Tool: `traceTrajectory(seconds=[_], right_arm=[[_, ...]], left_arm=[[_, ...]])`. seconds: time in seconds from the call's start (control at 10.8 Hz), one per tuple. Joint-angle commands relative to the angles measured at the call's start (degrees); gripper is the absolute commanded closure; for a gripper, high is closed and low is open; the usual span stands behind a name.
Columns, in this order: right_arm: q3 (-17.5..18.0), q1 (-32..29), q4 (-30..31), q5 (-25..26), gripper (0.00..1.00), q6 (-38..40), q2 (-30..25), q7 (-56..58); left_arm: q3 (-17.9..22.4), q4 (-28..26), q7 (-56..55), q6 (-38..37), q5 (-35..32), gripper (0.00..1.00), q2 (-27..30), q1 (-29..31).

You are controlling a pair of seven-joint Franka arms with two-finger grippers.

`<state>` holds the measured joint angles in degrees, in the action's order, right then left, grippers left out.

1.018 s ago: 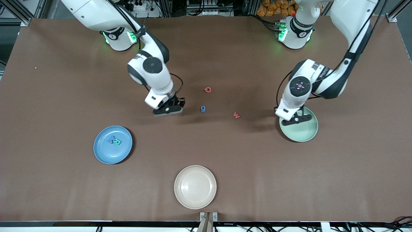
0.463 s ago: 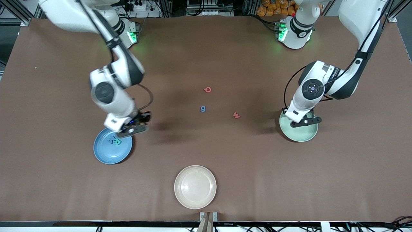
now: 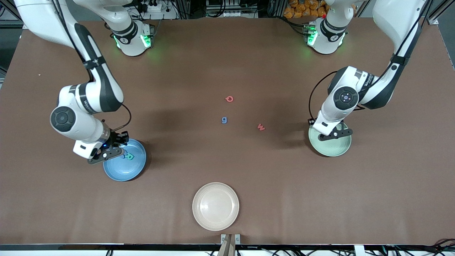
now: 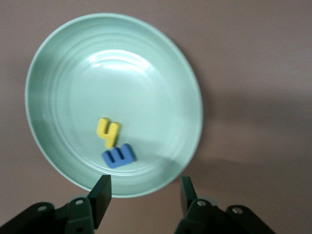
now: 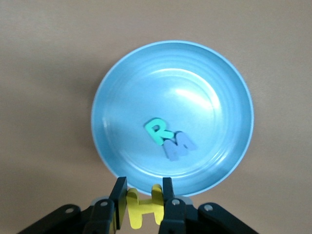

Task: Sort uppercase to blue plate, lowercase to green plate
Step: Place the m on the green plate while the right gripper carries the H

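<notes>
- Readable foam letters: a teal R (image 5: 156, 131) and a blue M (image 5: 178, 146) touch inside the glossy blue plate (image 5: 214, 73).
- A yellow h (image 4: 108, 131) and a blue m (image 4: 119, 156) lie touching in the smooth, ringed green plate (image 4: 58, 73).
- Loose on the matte brown table (image 3: 320, 199): a red Q (image 3: 229, 99), a blue g (image 3: 224, 120) nearer the camera, and a red w (image 3: 261, 126) toward the left arm's end.
- The right gripper (image 5: 141, 202) hangs over the blue plate's rim, jaws pinching a yellow H (image 5: 142, 208).
- The left gripper (image 4: 144, 192) hovers over the green plate's rim, jaws spread, nothing between them.
- A round cream plate (image 3: 215, 206) sits nearest the camera.
</notes>
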<state>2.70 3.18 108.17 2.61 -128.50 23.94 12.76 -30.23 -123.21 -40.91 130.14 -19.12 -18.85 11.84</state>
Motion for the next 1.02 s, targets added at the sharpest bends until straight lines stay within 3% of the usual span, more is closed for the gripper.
traceTrajectory(seconds=[0.0, 0.09, 0.19, 0.37, 0.46, 0.56, 0.93], right_arm=[[-0.06, -0.28, -5.5, -1.29, 0.98, 0.44, 4.35, 1.13], [-0.06, -0.37, -6.56, -1.29, 0.95, 0.44, 5.14, 1.22], [-0.06, -0.37, -7.18, -1.12, 0.81, 0.36, 5.76, 1.39], [-0.06, -0.37, -7.54, -1.03, 0.44, 0.18, 6.12, 1.31], [-0.15, -0.37, -7.97, -1.29, 0.08, 0.35, 6.03, 0.87], [-0.59, -0.28, -8.5, -1.38, 0.0, 1.05, 5.94, 0.87], [-0.77, 0.33, -11.58, -1.65, 0.0, 8.59, 2.7, 1.04]], left_arm=[[-2.89, 3.04, -4.41, -0.59, 2.76, 0.38, 0.4, 0.03], [-3.07, 4.46, -7.4, -0.59, 3.12, 0.38, -0.57, -0.67], [-3.6, 5.6, -10.39, -0.59, 3.13, 0.38, -1.27, -1.46], [-3.78, 5.7, -16.8, 1.42, 3.13, 0.39, -1.81, -3.74], [-3.78, 5.79, -19.53, 3.0, 3.13, 0.39, -2.59, -5.06], [-3.69, 6.14, -21.3, 4.58, 3.13, 0.39, -3.56, -6.03], [-3.6, 6.4, -28.77, 12.14, 2.78, 0.39, -7.34, -10.86]])
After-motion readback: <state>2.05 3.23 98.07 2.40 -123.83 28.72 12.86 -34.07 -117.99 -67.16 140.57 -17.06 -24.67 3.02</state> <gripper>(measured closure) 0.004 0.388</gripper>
